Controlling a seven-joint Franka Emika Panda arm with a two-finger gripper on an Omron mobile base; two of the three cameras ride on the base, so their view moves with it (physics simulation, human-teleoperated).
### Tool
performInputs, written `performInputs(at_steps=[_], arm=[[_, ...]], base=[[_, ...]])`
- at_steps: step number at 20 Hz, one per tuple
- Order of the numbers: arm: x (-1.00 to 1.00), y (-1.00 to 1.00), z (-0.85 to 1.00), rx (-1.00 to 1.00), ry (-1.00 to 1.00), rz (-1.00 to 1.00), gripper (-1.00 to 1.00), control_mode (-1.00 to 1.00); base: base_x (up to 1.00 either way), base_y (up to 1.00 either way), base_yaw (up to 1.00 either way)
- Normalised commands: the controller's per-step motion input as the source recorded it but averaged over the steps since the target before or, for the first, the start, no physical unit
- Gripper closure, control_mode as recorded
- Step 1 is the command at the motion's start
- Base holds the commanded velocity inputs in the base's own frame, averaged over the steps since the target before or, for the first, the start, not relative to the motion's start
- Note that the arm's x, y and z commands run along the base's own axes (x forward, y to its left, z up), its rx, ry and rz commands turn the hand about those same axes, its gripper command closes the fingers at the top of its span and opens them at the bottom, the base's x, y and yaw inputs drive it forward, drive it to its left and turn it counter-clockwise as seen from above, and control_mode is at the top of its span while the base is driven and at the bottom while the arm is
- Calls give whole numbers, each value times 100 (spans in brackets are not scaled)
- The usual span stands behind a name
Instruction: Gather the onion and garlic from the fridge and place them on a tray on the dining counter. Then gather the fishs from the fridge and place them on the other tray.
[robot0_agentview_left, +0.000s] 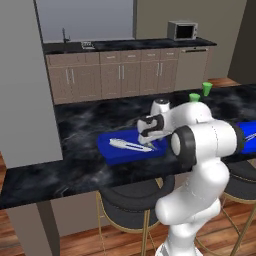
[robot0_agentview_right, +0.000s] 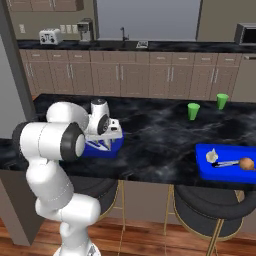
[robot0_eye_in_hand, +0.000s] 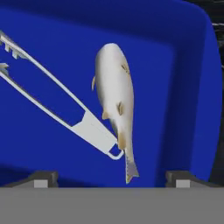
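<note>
Nearest the hand camera, the gripper (robot0_eye_in_hand: 108, 177) shows two dark fingertips standing wide apart at the lower edge, with nothing between them; the jaws are fully spread and hold nothing. The fish (robot0_eye_in_hand: 116, 103) lies free on the floor of the blue tray (robot0_eye_in_hand: 188, 87), tail toward the fingertips and head away, its tail just touching the hinge end of a pair of white tongs (robot0_eye_in_hand: 65, 109) lying to its left.

Handling, as a judgement: the fish looks small, light and slender, with a smooth rounded body likely to slip under a pinch. The thickest mid-body section offers the best purchase, taken across its width; the tapered tail is too thin to trust. It lies free under the open gripper, so a grip still appears needed here.

Left to right in the left base view: the tongs (robot0_agentview_left: 127, 145) and the tray (robot0_agentview_left: 115, 152) rest on the dining counter (robot0_agentview_left: 75, 125); the gripper (robot0_agentview_left: 148, 143) hangs low over the tray's right half, the wrist bent downward and the forearm reaching in from the right.

In the right base view, the second tray (robot0_agentview_right: 205, 165) sits well apart on the right, holding the garlic (robot0_agentview_right: 212, 155) and the onion (robot0_agentview_right: 246, 163). Two green cups (robot0_agentview_right: 193, 111) stand behind it.
</note>
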Motion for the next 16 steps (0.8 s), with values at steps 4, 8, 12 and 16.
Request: performInputs(at_steps=[4,8,12,16], arm=[[-71,0,59,-1,-5,-5,-100,-100],[-78,3,48,0,-4,-4,-100,-100],[-87,21,33,0,-2,-1,-100,-100],[-91,23,35,0,0,0,-100,-100]], base=[[0,0,0],[0,0,0],[0,0,0],[0,0,0]])
